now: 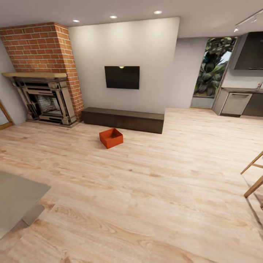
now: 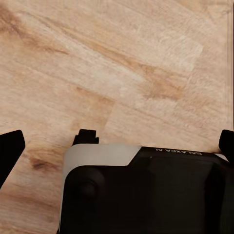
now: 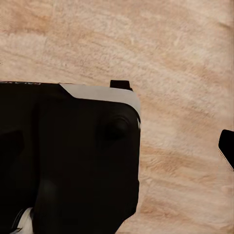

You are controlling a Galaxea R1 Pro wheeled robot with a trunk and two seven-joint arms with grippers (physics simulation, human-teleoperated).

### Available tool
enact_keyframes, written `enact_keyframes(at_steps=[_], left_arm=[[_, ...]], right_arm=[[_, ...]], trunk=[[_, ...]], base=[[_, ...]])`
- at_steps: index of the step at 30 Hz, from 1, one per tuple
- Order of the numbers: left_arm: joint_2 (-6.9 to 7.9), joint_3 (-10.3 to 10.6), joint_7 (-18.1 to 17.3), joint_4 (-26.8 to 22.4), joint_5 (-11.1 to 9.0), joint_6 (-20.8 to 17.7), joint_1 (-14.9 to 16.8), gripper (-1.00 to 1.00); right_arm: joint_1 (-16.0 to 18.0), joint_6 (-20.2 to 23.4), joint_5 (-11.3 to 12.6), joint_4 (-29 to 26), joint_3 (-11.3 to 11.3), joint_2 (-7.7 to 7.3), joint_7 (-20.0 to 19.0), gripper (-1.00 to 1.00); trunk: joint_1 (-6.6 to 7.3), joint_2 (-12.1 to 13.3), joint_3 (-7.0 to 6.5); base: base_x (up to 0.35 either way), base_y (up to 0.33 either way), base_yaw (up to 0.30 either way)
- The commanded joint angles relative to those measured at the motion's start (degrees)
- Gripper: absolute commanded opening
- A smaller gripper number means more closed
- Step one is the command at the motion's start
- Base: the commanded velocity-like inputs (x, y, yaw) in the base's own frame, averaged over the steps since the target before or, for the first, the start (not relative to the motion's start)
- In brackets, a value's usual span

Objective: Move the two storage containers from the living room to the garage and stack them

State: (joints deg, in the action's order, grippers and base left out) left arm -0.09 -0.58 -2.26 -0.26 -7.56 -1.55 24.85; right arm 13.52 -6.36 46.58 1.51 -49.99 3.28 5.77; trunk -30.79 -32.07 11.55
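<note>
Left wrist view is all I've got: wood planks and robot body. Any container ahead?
Observer: Yes. The head view has one orange-red storage container sitting on the wood floor.
Operator: What's near it?
Observer: It sits just in front of the low dark bench below the wall TV, not touching it.
Operator: Anything in it?
Observer: Its top is open and the inside looks empty.

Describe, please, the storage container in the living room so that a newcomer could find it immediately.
Start at the brick chimney, then look to the wall TV and the long dark bench beneath it. On the wood floor just before that bench sits the storage container, an orange-red open-top bin.
</note>
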Motion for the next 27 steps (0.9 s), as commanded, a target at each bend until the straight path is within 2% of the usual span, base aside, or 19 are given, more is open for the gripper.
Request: enact_keyframes(at_steps=[1,7,14,27], left_arm=[[-0.04,0.0,-0.2,0.0,-0.6,-0.2,-0.1,1.0],[-0.48,0.0,-0.6,0.0,-0.7,0.0,-3.5,1.0],[-0.41,0.0,-0.6,0.0,-0.8,0.1,-4.4,1.0],[1.44,-0.1,-0.6,0.0,-1.0,0.2,-6.6,1.0]], right_arm=[[0.0,-0.3,0.4,0.2,-0.5,0.06,0.0,1.0],[0.0,-0.3,0.4,0.2,-0.5,0.18,0.0,1.0],[0.1,-0.3,0.4,0.2,-0.5,0.21,0.0,1.0],[0.1,-0.3,0.4,0.2,-0.5,0.22,0.0,1.0]], trunk=[[-0.05,-0.1,0.09],[-0.05,-0.1,0.09],[-0.05,-0.1,0.09],[-0.05,-0.1,0.09]], base=[[0.322,0.0,0.0],[0.322,0.0,0.0],[0.322,0.0,0.0],[0.322,0.0,0.0]])
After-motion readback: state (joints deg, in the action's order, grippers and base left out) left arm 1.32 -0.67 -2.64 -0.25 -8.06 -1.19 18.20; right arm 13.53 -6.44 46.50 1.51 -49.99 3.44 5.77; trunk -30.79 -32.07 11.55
